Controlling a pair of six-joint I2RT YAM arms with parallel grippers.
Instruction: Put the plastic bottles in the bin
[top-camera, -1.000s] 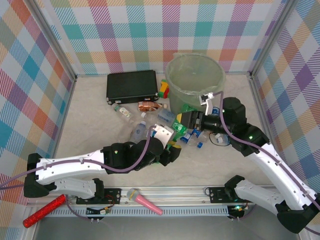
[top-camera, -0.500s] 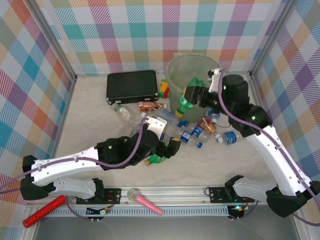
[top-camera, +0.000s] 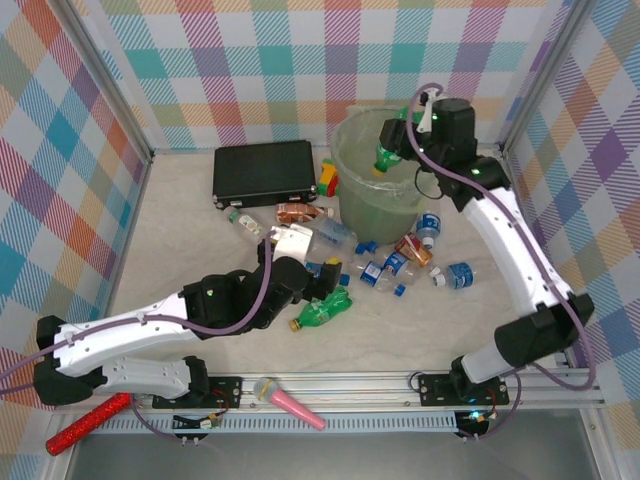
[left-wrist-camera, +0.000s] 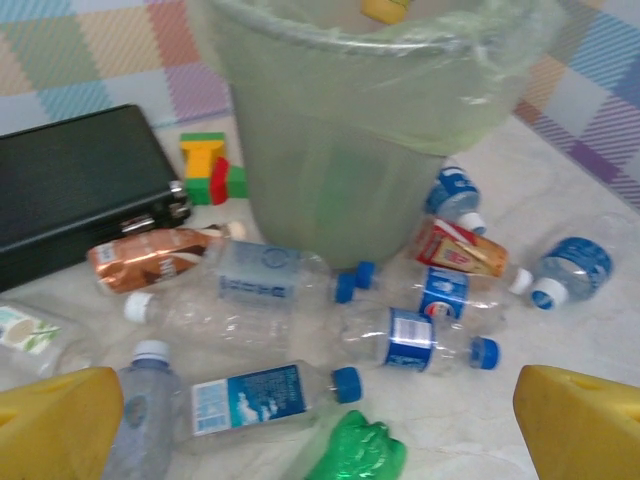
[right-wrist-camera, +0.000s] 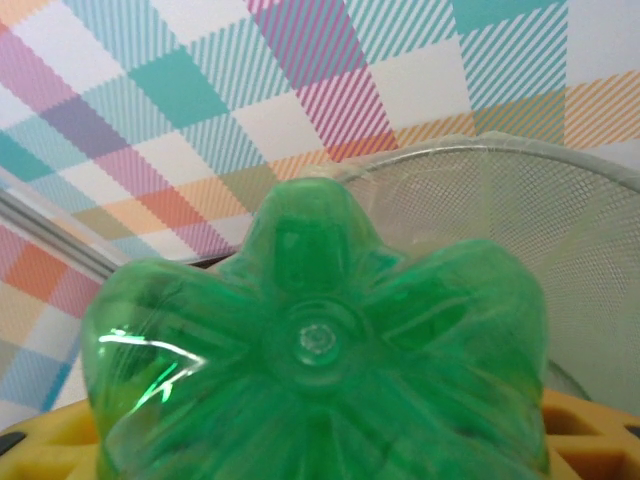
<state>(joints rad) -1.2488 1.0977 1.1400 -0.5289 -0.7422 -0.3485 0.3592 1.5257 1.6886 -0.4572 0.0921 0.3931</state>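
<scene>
Right gripper (top-camera: 398, 140) is clamped about half-open on a green bottle (top-camera: 387, 158). The right wrist view looks straight at its star-shaped base (right-wrist-camera: 318, 345) between the yellow pads, so the neck points down and away. The bottle hangs over the bin (top-camera: 365, 205), inside the far-right part of the rim, and that arm arches up and over from the bin's right side. I can't really make out what's at the bottom of the bin through the liner. Left gripper (top-camera: 318, 288) is spread as wide as it goes with nothing in it, fingertips (left-wrist-camera: 55, 420) wide apart, hovering high on the near side of the bin with the arm stretched flat across the table. A second green bottle (left-wrist-camera: 355, 450) lies right under it. Clear blue-label bottles (left-wrist-camera: 410, 338) are scattered against the bin's near side, a copper-brown bottle (left-wrist-camera: 150, 257) sits to its near left, and a black case (top-camera: 265, 172) is left of the bin.
</scene>
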